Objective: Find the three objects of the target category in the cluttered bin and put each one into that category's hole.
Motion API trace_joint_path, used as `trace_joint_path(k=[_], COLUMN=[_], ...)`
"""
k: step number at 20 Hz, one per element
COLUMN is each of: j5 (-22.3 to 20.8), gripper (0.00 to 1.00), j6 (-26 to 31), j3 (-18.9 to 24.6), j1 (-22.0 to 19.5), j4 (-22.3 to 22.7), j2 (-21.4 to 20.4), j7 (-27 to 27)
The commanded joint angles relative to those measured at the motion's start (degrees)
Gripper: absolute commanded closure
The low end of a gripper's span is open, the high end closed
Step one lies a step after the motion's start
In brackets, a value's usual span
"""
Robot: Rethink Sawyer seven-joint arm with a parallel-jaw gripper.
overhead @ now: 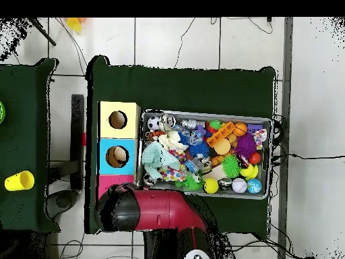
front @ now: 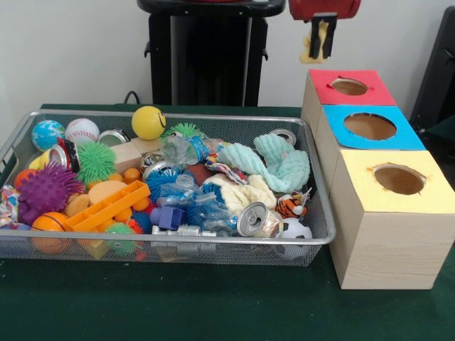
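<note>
My gripper [front: 322, 51] hangs at the top of the front view, shut on a pale yellow plush toy [front: 308, 54]. It holds the toy in the air above and slightly behind the round hole [front: 349, 87] of the red-topped box [front: 352, 99]. The orange-and-black striped tiger plush [front: 291, 206] lies in the wire mesh bin [front: 178, 115] near its right end, beside a soccer ball. I cannot pick out a third plush in the clutter. In the overhead view my red arm [overhead: 158, 209] covers most of the red-topped box [overhead: 108, 183] and hides the gripper.
A blue-topped box [front: 370, 128] and a yellow-topped box [front: 398, 181] stand in a row next to the red one. The bin holds spiky balls, cans, mint and cream cloths [front: 281, 163], plastic bottles and an orange tray. A yellow cup [overhead: 19, 181] lies on its side on a side table.
</note>
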Motion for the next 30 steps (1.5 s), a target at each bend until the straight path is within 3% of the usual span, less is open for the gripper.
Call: trace_joint_path(k=[1, 11, 17, 30], j5=[5.1, 3.9, 5.2, 8.8], gripper=[1.0, 1.0, 1.0, 1.0], j6=[-1.4, -5.4, -9.9, -12.1], j3=[-1.7, -4.3, -4.4, -4.7], j1=[1.7, 6.0, 7.3, 10.6], j4=[1.8, 1.3, 2.2, 1.6], j2=[1.1, 4.4, 7.4, 9.7], j7=[15.8, 16.2, 16.6, 17.5])
